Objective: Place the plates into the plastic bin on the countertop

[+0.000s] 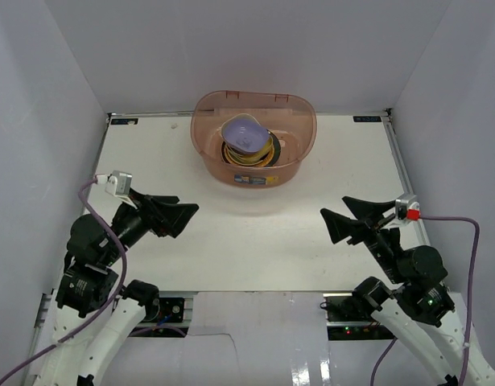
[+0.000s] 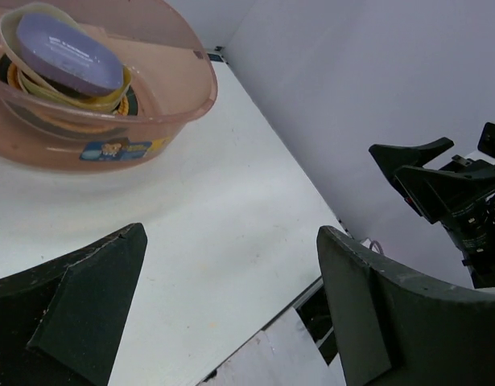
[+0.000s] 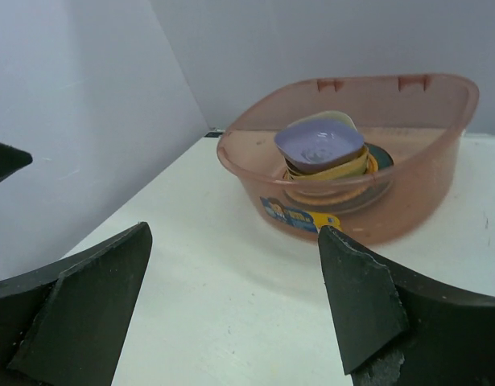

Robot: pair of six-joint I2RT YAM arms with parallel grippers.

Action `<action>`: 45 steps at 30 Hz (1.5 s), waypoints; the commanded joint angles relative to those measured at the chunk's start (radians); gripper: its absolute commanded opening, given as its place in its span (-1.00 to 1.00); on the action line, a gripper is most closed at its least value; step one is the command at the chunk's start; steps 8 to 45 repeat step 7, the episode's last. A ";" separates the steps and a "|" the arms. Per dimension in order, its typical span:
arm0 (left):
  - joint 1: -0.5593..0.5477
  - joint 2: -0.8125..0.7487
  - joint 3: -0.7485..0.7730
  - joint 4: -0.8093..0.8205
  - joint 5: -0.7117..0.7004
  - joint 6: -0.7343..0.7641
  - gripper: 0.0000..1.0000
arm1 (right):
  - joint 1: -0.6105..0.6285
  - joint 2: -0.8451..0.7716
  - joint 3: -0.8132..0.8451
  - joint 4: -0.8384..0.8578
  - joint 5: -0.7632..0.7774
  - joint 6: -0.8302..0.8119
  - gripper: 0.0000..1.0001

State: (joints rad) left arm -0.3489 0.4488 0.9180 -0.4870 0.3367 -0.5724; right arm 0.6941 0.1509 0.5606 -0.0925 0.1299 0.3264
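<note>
The pinkish translucent plastic bin [image 1: 299, 141] stands at the back middle of the white countertop [image 1: 255, 241]. Inside it the plates lie stacked, a lavender rounded-square plate [image 1: 245, 133] on top, cream, yellow and dark ones under it. The bin [image 2: 175, 112] and lavender plate [image 2: 68, 54] show in the left wrist view, and the bin [image 3: 424, 185] and plate [image 3: 318, 145] in the right wrist view. My left gripper [image 1: 181, 215] is open and empty at the near left. My right gripper [image 1: 337, 223] is open and empty at the near right. No plate shows outside the bin.
White walls stand around the countertop on three sides. A blue and yellow label [image 3: 299, 215] is on the bin's front wall. The right arm's gripper [image 2: 424, 173] shows in the left wrist view.
</note>
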 commanded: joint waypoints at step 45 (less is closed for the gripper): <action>-0.001 -0.001 -0.013 0.017 0.021 -0.014 0.96 | 0.001 0.076 0.149 -0.047 0.099 -0.074 0.80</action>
